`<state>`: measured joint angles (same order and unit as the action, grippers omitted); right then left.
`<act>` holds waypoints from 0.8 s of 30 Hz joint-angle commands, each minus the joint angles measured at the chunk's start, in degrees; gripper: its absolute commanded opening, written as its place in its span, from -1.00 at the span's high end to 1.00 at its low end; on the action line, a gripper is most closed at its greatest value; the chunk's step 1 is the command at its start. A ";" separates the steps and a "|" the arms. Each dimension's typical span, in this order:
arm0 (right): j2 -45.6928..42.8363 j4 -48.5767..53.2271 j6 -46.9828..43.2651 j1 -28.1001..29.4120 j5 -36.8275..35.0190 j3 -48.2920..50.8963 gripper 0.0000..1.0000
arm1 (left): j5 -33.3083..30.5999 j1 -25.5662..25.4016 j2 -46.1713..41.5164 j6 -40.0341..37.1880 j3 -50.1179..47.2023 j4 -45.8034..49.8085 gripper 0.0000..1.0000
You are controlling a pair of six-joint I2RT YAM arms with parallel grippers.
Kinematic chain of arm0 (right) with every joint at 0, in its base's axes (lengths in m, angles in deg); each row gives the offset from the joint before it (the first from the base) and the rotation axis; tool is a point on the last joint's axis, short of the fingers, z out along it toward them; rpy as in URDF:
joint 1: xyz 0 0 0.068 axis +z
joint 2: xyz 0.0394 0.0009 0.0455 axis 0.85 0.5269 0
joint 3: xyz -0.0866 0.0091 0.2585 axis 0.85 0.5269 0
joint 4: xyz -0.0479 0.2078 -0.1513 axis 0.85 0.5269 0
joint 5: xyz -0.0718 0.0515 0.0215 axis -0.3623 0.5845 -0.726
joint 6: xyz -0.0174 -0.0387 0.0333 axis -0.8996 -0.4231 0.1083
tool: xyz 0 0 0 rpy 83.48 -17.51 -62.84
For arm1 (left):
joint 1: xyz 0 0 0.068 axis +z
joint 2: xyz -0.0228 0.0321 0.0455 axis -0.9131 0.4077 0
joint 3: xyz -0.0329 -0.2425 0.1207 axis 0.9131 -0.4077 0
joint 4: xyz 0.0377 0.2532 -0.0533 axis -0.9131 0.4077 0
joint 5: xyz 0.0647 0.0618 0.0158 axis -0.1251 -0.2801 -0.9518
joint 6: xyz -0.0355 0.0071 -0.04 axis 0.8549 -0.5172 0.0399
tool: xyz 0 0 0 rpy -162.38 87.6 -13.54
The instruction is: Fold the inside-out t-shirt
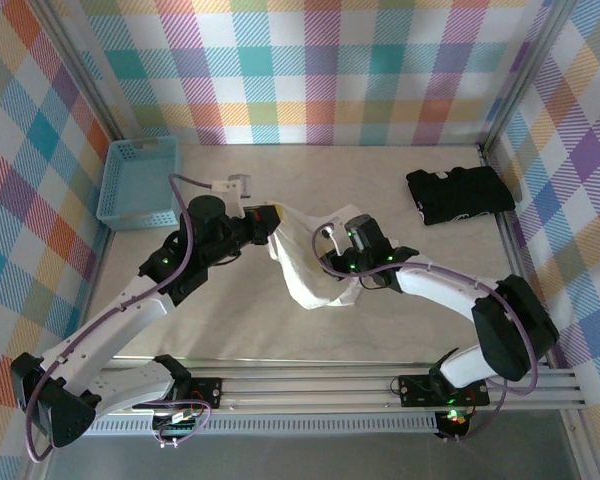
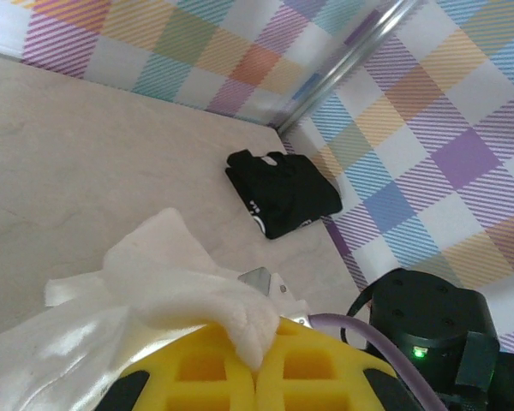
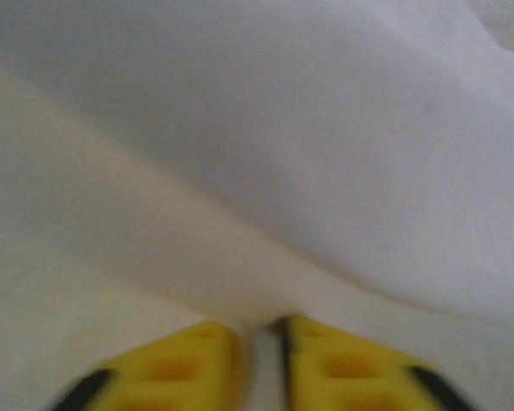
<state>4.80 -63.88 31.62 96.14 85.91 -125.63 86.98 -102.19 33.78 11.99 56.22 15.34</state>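
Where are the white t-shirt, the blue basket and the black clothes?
white t-shirt (image 1: 298,270), top view, bunched middle
blue basket (image 1: 140,185), top view, bare floor
black clothes (image 1: 460,195), top view, folded middle

- The white t-shirt (image 1: 305,270) fills the gap between the left tool (image 1: 268,228) and the right tool (image 1: 332,258).
- Beyond both, the tabletop (image 1: 360,175) lies bare.
- A blue basket (image 1: 140,180) stands beyond the left tool, a black garment (image 1: 460,193) beyond the right tool.
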 commanded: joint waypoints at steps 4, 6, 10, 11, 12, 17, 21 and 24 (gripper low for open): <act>-11.29 4.16 -0.24 -5.13 23.85 -3.31 1.00 | -8.94 3.56 -0.94 0.59 -1.46 3.77 1.00; -12.92 3.43 3.56 -7.41 33.04 -2.63 1.00 | -8.82 5.69 0.40 0.35 -1.81 4.44 1.00; -13.96 0.42 9.50 -11.21 45.48 -2.01 1.00 | -13.91 6.80 4.05 -4.24 -1.53 7.00 1.00; -13.96 -1.16 11.05 -11.85 46.97 -1.85 1.00 | -15.70 6.81 5.66 -5.93 -0.97 8.11 1.00; -13.75 -2.56 12.30 -12.16 47.79 -1.87 1.00 | -16.91 6.81 7.07 -7.12 -0.54 10.04 1.00; -10.36 -2.90 13.71 -12.92 47.57 -3.97 1.00 | -21.60 6.22 14.07 -12.39 2.04 18.21 0.25; -8.48 -2.74 15.26 -13.24 45.86 -4.94 1.00 | -24.19 -0.36 6.77 -15.51 -4.27 15.19 -0.26; -7.85 -2.22 15.69 -13.30 44.48 -5.15 1.00 | -11.58 -3.19 1.03 -15.10 -10.69 6.36 -0.40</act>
<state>-3.33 -64.62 45.92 83.29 129.58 -128.47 68.47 -103.39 39.81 -1.06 48.77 28.28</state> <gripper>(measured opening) 0.041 0.695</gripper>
